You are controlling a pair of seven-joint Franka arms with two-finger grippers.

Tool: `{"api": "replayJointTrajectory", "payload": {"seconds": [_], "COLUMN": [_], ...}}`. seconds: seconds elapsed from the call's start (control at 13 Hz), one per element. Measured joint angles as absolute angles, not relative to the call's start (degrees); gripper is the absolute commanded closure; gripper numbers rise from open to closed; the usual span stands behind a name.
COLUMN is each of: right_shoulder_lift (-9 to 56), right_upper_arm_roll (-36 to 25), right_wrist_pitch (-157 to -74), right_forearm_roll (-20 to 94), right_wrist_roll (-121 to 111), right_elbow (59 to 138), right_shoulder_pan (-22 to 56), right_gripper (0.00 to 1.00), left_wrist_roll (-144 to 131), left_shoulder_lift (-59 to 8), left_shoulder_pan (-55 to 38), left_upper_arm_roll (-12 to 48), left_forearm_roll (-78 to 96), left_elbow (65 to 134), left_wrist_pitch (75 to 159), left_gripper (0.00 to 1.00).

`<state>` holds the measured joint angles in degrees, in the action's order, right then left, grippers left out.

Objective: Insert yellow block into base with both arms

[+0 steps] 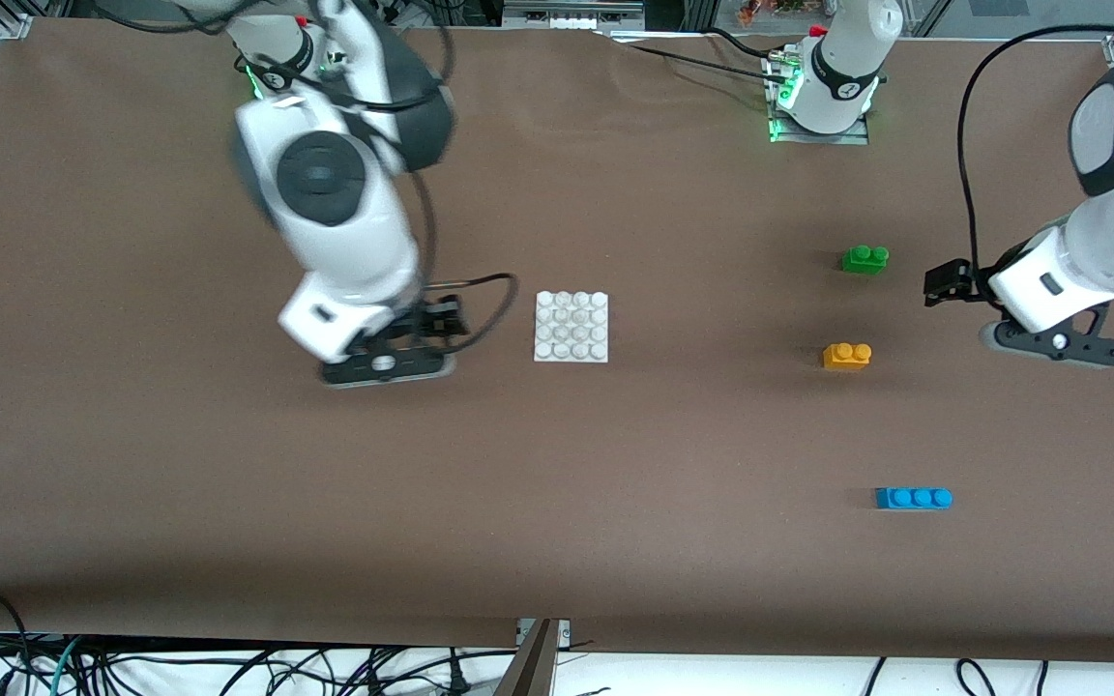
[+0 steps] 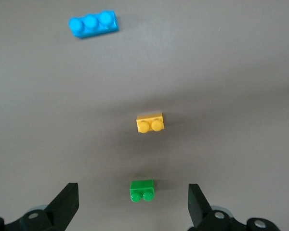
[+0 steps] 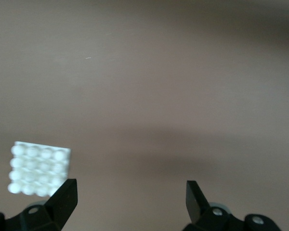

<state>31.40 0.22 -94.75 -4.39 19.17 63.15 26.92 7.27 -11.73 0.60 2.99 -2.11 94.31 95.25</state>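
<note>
The yellow block (image 1: 847, 356) lies on the brown table, studs up, toward the left arm's end; it also shows in the left wrist view (image 2: 150, 123). The white base (image 1: 571, 327) lies flat near the table's middle and shows in the right wrist view (image 3: 38, 168). My left gripper (image 1: 1060, 340) is open and empty over bare table beside the yellow block, toward the left arm's end; its fingers (image 2: 133, 206) stand wide apart. My right gripper (image 1: 388, 362) is open and empty (image 3: 131, 192) over bare table beside the base, toward the right arm's end.
A green two-stud brick (image 1: 865, 258) lies farther from the front camera than the yellow block, and shows in the left wrist view (image 2: 141, 190). A blue three-stud brick (image 1: 913, 498) lies nearer to the camera (image 2: 93, 24). Cables hang along the table's front edge.
</note>
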Motion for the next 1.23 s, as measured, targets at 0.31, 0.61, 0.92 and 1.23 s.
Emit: {"api": "replayJointTrajectory", "payload": {"seconds": [0.31,0.61,0.92,1.23], "right_shoulder_lift": [28.59,24.16,16.77,9.13], "right_upper_arm_roll": [-0.28,-0.22,-0.30,-0.32], "right_wrist_pitch": [-92.30,-92.04,-94.43,-99.71], "right_forearm_roll": [-4.26,-4.08,-4.08,-4.08], "right_wrist_roll": [11.72,8.65,8.63,8.30], "right_elbow": [63.35,67.13,74.38,82.20], "right_shoulder_pan": [18.27,12.06,5.27,1.36], "right_gripper": [0.00,0.00,0.00,0.00], "left_wrist_roll": [7.27,7.27,7.21,7.21], "left_shoulder_lift": [-18.50,-19.99,-20.00,-20.18], "left_shoulder_pan": [0.60,0.66,0.85,0.85], "left_upper_arm_roll": [2.99,2.90,2.82,2.83], "left_forearm_roll": [-2.11,-2.11,-2.11,-2.11], "left_elbow": [95.07,106.50,117.36,123.08], "left_wrist_pitch": [99.20,116.30,129.62,136.31], "left_gripper": [0.00,0.00,0.00,0.00]}}
